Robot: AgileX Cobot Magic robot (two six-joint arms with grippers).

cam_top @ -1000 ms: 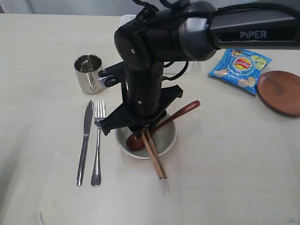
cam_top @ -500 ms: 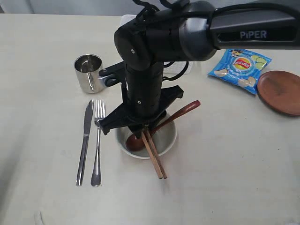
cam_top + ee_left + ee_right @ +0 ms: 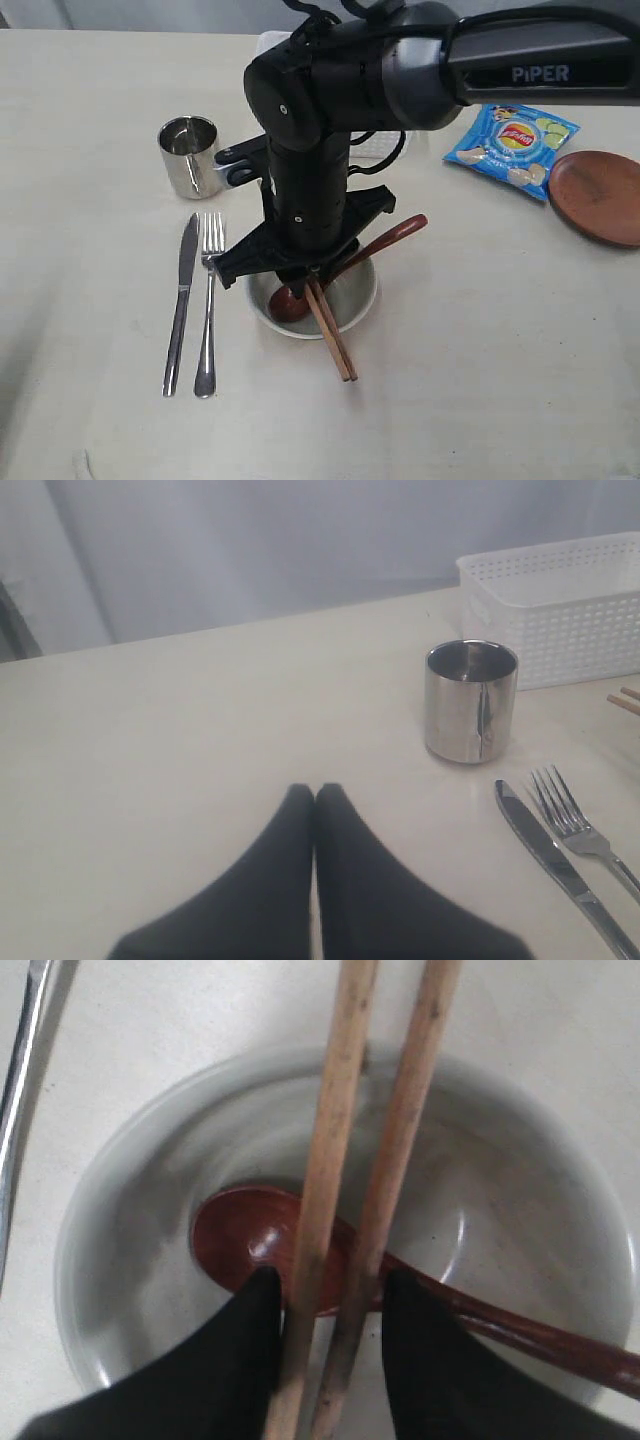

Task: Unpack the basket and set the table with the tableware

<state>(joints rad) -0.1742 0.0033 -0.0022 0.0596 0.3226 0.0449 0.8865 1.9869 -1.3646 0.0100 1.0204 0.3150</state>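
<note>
Jaws of my R gripper (image 3: 330, 1282) part-closed, pinching the chopstick pair (image 3: 337, 1110) btwn them, sticks' long axis running straight out ahead over the bowl (image 3: 520, 1220) directly below, spoon (image 3: 240, 1240) lying under them in it.

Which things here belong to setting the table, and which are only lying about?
Belong to the job:
basket, knife, fork, mug, bowl, chopsticks, spoon, plate, table.

Just lying about:
blue crisp bag.
</note>
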